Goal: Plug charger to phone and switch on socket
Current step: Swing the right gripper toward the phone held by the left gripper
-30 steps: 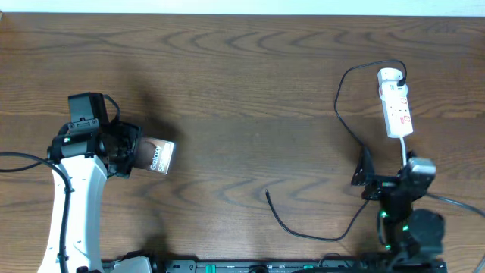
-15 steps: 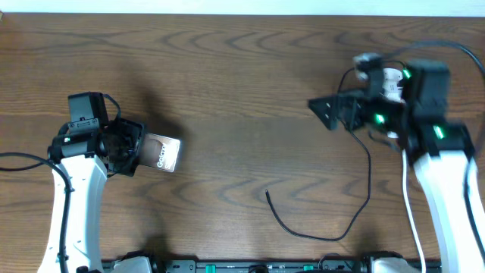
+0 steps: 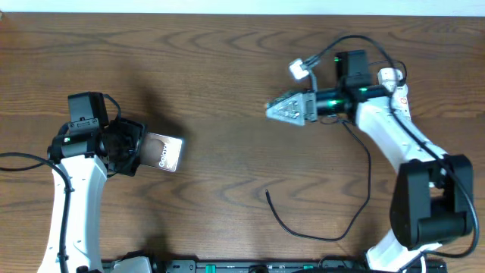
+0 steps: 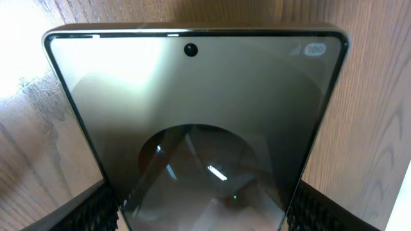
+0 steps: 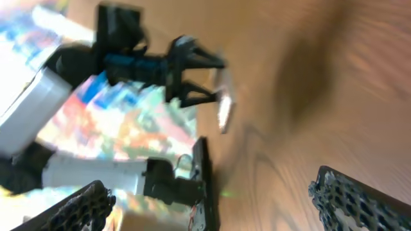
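Note:
My left gripper [image 3: 140, 152] is shut on the phone [image 3: 164, 154] and holds it by one end, with the "Galaxy" lettering showing. In the left wrist view the phone's glossy dark face [image 4: 192, 115] fills the frame between the fingers [image 4: 202, 221]. The charger, a thin black cable [image 3: 333, 236], lies on the table with its plug tip [image 3: 267, 194] free. The white socket strip [image 3: 391, 76] is mostly hidden behind my right arm. My right gripper [image 3: 286, 111] is open and empty. It hovers over the table's middle right and points left. Its blurred wrist view shows the phone [image 5: 223, 109] far off.
The brown wooden table [image 3: 227, 68] runs to a pale back edge. A black rail [image 3: 227, 267] lines the front edge. The right arm's own black cable [image 3: 379, 47] loops above the strip.
My right arm has swung from the front right edge up to the back and leftward, now covering the socket strip. The phone in my left gripper has shifted slightly to the right.

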Controlling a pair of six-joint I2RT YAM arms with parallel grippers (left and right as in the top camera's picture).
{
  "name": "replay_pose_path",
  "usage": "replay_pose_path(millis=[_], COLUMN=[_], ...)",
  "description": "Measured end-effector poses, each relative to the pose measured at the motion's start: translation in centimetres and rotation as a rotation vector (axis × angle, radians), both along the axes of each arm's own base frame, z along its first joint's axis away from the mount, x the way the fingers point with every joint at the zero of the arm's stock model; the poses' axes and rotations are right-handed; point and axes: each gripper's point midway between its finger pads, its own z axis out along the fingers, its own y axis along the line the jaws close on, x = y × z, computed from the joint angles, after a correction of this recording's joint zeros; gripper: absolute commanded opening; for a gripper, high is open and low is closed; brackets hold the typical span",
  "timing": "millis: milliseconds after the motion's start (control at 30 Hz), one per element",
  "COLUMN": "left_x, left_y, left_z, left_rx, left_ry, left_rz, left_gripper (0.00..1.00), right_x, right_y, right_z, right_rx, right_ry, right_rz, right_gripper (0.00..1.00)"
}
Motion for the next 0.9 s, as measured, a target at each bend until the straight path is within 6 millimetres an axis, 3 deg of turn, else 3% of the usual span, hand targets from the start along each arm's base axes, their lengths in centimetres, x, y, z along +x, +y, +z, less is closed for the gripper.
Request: replay_pose_path(millis=[200, 367, 567, 900], left_x=[0.0, 0.1, 0.4, 0.5], left_y=[-0.4, -0.9, -2.0, -4.1], left_z=[0.1, 0.2, 0.6, 1.4], left_rx=[-0.021, -0.048, -0.112, -0.256], left_ry=[-0.004, -0.010, -0.030, -0.041], left_rz=[-0.008, -0.018, -0.043, -0.038], left_gripper=[0.07, 0.07, 0.07, 0.07], right_x=[-3.2, -4.5, -5.2, -4.7], right_y=[4.6, 7.2, 8.9, 9.3], right_z=[0.8, -0.5, -1.7, -2.2], right_rx=[0.042, -0.039, -0.113, -0.145], right_ry=[-0.065, -0.030, -0.023, -0.044], right_rz=[0.153, 0.167, 0.154, 0.125], right_gripper=[0.99, 0.99, 0.99, 0.99])
